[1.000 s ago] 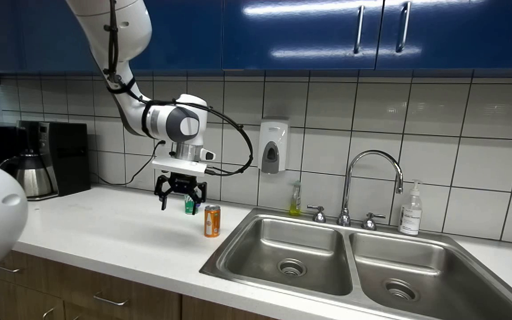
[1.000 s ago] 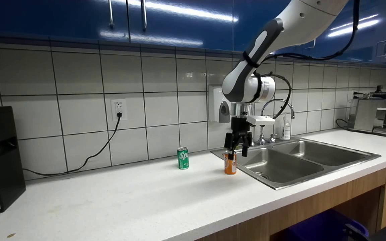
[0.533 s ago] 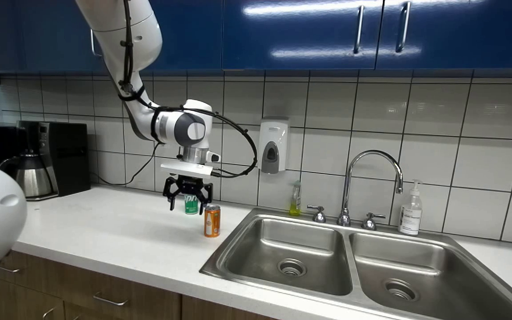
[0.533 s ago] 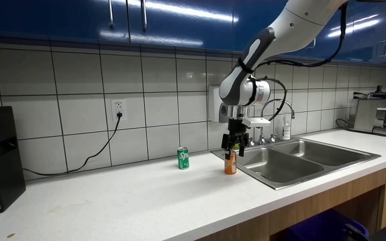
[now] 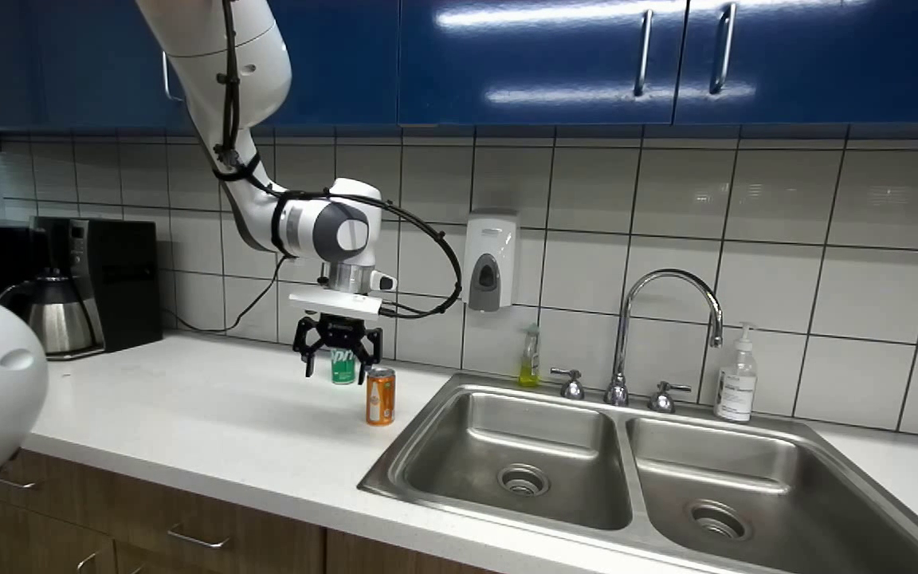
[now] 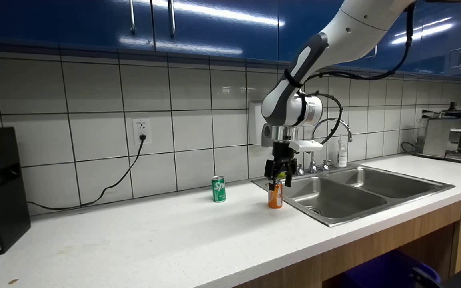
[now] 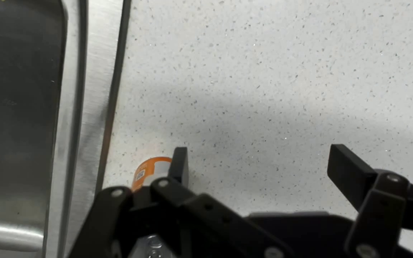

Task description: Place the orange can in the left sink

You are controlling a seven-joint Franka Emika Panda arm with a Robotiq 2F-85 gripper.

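The gripper [image 5: 335, 378] hangs nose-down above the white counter [image 5: 212, 406], and I can see its two fingers standing wide apart; the wrist view shows speckled countertop between them. In an exterior view the orange can [image 5: 380, 396] shows nearly whole, upright on the counter just beside the rim of the left sink [image 5: 535, 434], one fingertip right by its silvery top. In an exterior view the black fingers cross in front of the upper part of that same orange can [image 6: 276, 200]. The wrist view tells me which side it is on: a strip of the orange can [image 7: 147, 168] peeks out past one finger, between that finger and the rim of the left sink, so it appears outside the gap. Whether finger and can touch, I cannot tell.

The green can [image 6: 219, 190], white lettering facing out, stands in full sight near the tiled wall [image 6: 190, 132] in an exterior view; in an exterior view the gripper covers part of that green can [image 5: 343, 375]. A steel carafe [image 5: 60, 323] and a bottle of yellow-green liquid [image 5: 529, 371] are plain in an exterior view, while the espresso machine [image 6: 434, 138], the wall outlet [image 6: 141, 130] and a blue bin [image 6: 386, 268] under the counter show in an exterior view.
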